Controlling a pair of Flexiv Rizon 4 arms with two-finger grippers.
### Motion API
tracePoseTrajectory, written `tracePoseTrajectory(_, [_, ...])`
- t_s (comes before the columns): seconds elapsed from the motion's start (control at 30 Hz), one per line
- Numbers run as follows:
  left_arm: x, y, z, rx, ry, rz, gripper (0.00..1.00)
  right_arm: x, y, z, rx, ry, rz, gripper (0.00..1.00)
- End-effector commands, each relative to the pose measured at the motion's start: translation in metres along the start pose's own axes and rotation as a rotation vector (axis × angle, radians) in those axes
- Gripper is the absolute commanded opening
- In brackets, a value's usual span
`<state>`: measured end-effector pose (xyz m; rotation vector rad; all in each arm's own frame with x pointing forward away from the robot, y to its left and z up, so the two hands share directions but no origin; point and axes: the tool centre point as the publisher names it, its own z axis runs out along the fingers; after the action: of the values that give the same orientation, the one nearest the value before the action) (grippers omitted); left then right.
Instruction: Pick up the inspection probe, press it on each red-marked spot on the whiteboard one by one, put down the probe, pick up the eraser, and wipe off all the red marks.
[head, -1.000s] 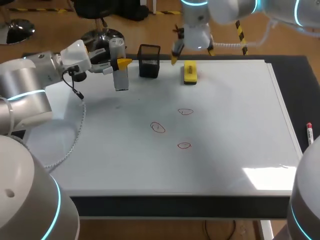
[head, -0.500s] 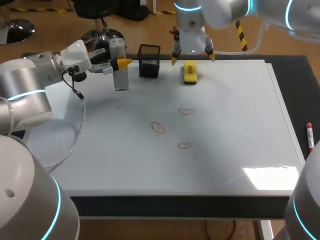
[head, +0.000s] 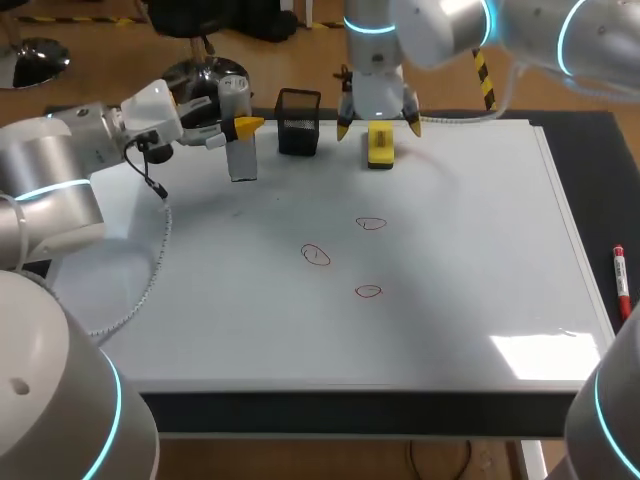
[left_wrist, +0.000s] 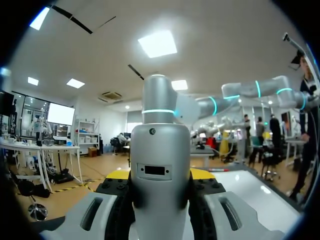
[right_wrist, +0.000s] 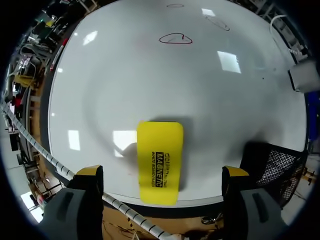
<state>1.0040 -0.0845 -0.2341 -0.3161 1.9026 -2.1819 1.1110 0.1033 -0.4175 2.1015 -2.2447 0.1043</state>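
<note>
Right claw (head: 378, 126) spread open over the yellow eraser (head: 380, 146) at the whiteboard (head: 480, 250) twelve o'clock, left claw (head: 240, 126) clamped on the upright silver probe (head: 241, 160) at ten o'clock, three red marks (head: 316, 255) near centre, black mesh cup (head: 298, 125) at the eraser's nine o'clock

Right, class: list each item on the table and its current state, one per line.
probe: gripped, held in the air.
left pincer: shut on the probe.
right pincer: open, straddling the eraser.
eraser: lying flat, ungripped.
red marks: three, unwiped.
mesh holder: upright.
</note>
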Motion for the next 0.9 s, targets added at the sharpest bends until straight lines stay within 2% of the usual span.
tracePoseTrajectory(0.03, [0.0,-0.0003,0.0,0.002,0.0,0.001,0.0,-0.002,-0.0059,0.0057,-0.002,-0.007,0.011,1.0])
tracePoseTrajectory(0.53, [0.0,-0.0003,0.0,0.002,0.0,0.001,0.0,0.006,-0.0056,0.0145,0.003,-0.027,0.069,1.0])
tracePoseTrajectory(0.57, [0.0,-0.0003,0.0,0.002,0.0,0.001,0.0,0.006,-0.0056,0.0147,0.005,-0.029,0.069,0.95])
tracePoseTrajectory(0.63, [0.0,-0.0003,0.0,0.002,0.0,0.001,0.0,0.0058,-0.0054,0.0149,0.007,-0.033,0.066,0.51])
tracePoseTrajectory(0.67, [0.0,-0.0003,0.0,0.002,0.0,0.001,0.0,0.0057,-0.0053,0.015,0.007,-0.034,0.066,0.48])
tracePoseTrajectory(0.8, [0.0,-0.0003,0.0,0.002,0.0,0.001,0.0,0.0056,-0.0051,0.0148,0.01,-0.036,0.068,0.21])
tracePoseTrajectory(0.83, [0.0,-0.0003,0.0,0.002,0.0,0.001,0.0,0.0056,-0.005,0.0149,0.011,-0.036,0.068,0.18])
tracePoseTrajectory(0.87, [0.0,-0.0003,0.0,0.002,0.0,0.001,0.0,0.0056,-0.005,0.0149,0.012,-0.036,0.068,0.0])
tracePoseTrajectory(0.9, [0.0,-0.0003,0.0,0.002,0.0,0.001,0.0,0.0055,-0.0049,0.0148,0.017,-0.039,0.067,0.0])
